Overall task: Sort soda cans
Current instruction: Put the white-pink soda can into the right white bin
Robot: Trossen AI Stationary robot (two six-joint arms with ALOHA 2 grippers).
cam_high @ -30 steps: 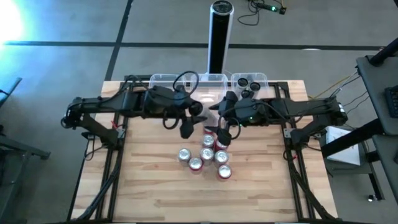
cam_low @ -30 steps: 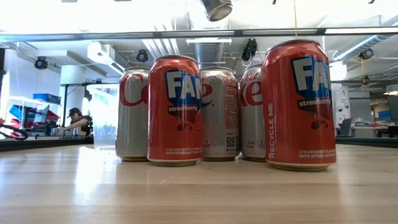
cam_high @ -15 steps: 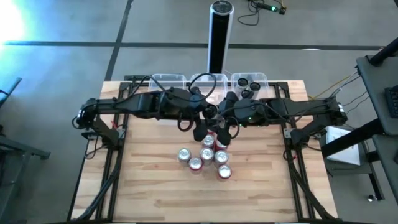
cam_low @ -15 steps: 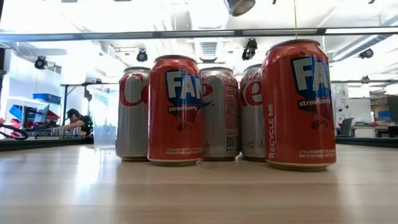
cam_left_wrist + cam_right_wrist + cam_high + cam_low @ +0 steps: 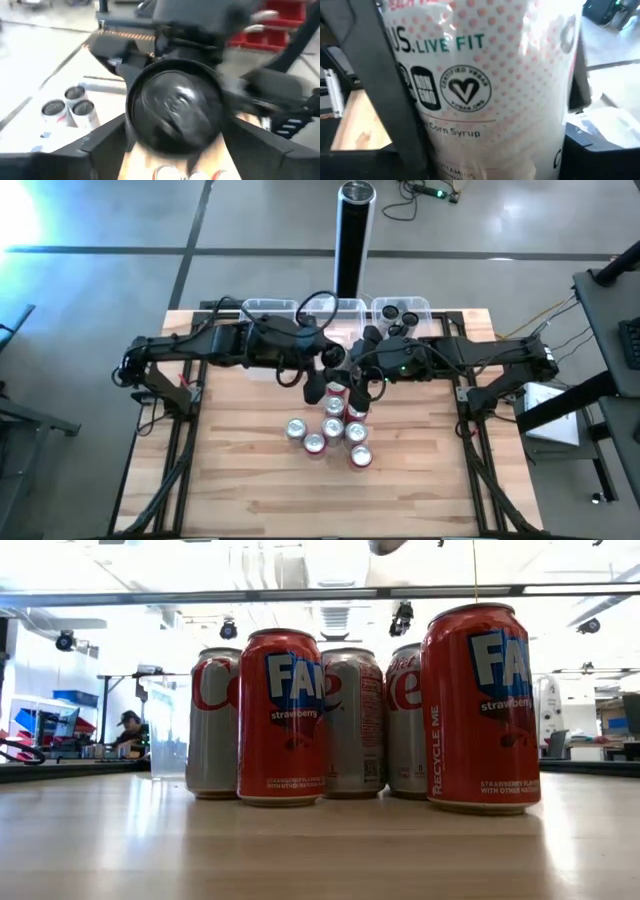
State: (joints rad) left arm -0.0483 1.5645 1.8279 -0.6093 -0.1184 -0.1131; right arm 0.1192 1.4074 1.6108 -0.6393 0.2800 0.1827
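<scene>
Overhead and wrist views. The soda cans (image 5: 333,430) stood clustered at the middle of the surface (image 5: 240,480), with clear bins (image 5: 300,308) at its far edge. The right gripper (image 5: 356,402) had its fingers around a white, pink-dotted can (image 5: 490,85) above the cluster's far side; whether they were fully clamped could not be told. The left gripper (image 5: 314,388) hovered beside it, finger opening unclear. A sound grasp would square the fingers on the lifted can, clear of the neighbouring arm.
</scene>
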